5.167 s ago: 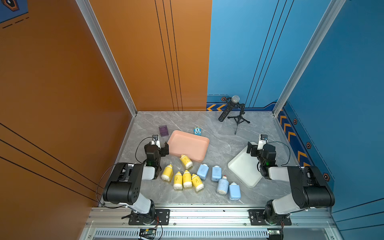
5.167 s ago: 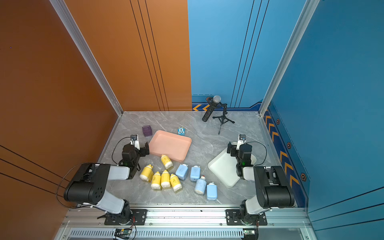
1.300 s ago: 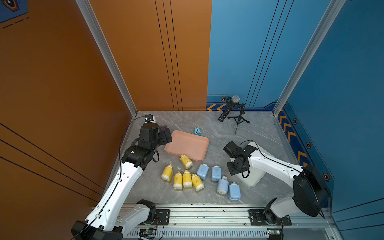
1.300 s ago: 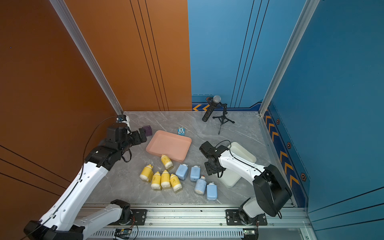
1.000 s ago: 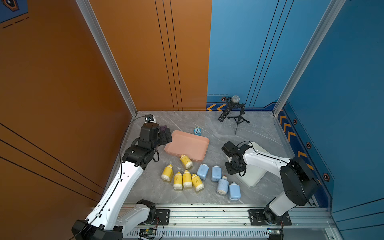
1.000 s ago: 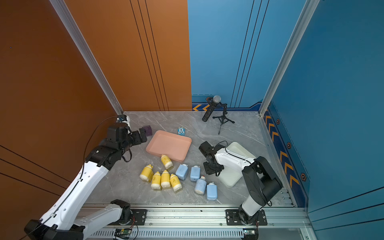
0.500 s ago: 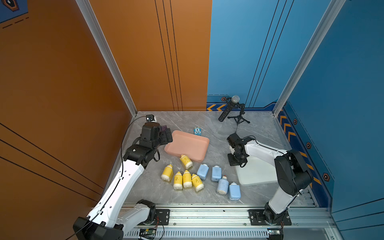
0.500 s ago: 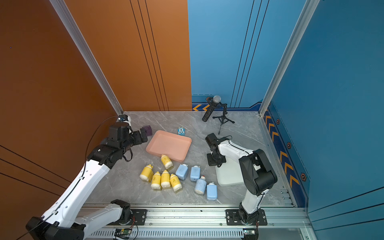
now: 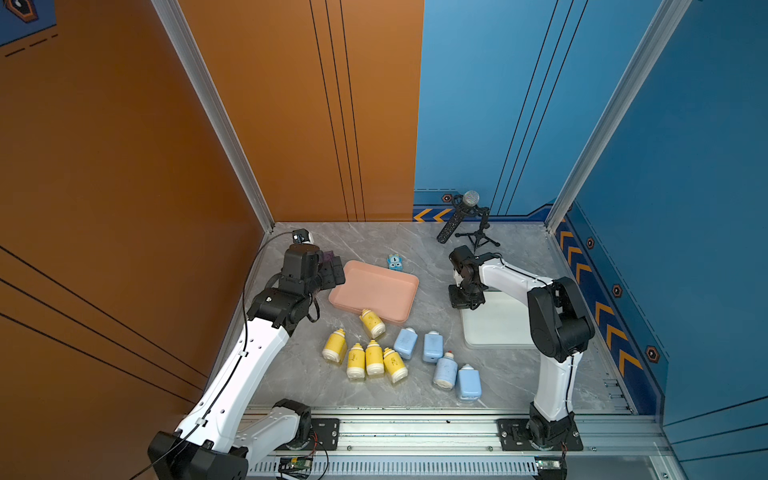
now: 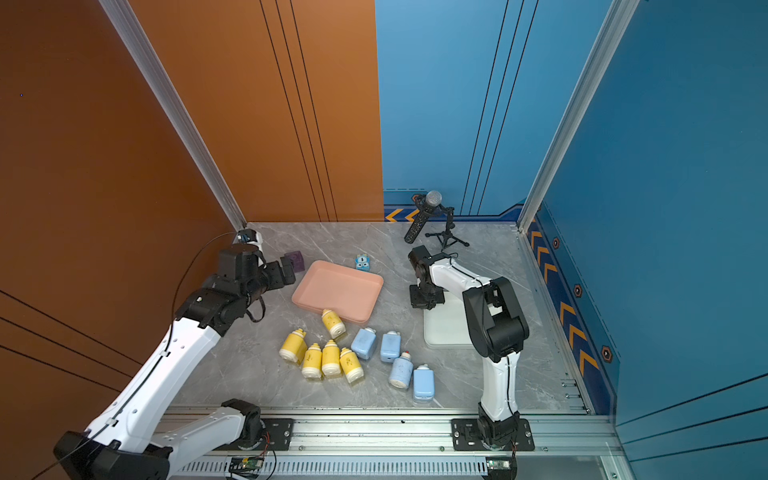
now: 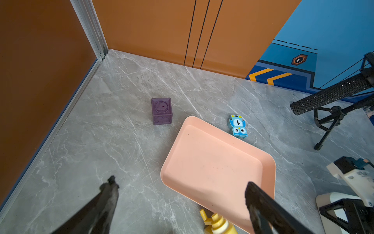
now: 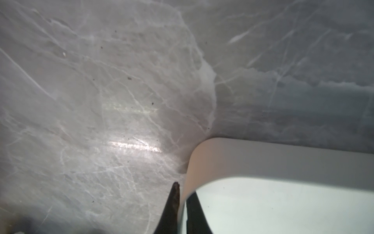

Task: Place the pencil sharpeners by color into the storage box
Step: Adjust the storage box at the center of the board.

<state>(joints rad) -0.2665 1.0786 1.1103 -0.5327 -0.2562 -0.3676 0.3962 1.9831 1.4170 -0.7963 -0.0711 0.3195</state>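
Now the right gripper (image 12: 181, 191) is clenched on the white tray (image 9: 498, 332) at its corner rim and has swung it from diagonal to square with the table (image 9: 291, 374) edge. Left gripper (image 11: 180, 183) hangs wide open by the pink tray (image 9: 374, 286), holding nothing. Sharpeners (image 9: 374, 357): all nine still on the table between the trays, yellows near pink, blues nearer white. Looks like setup only; sorting hasn't begun.

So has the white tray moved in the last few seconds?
Yes. The white tray, held by the right gripper, has turned from cornerwise to square with the front rail, backing away from it.
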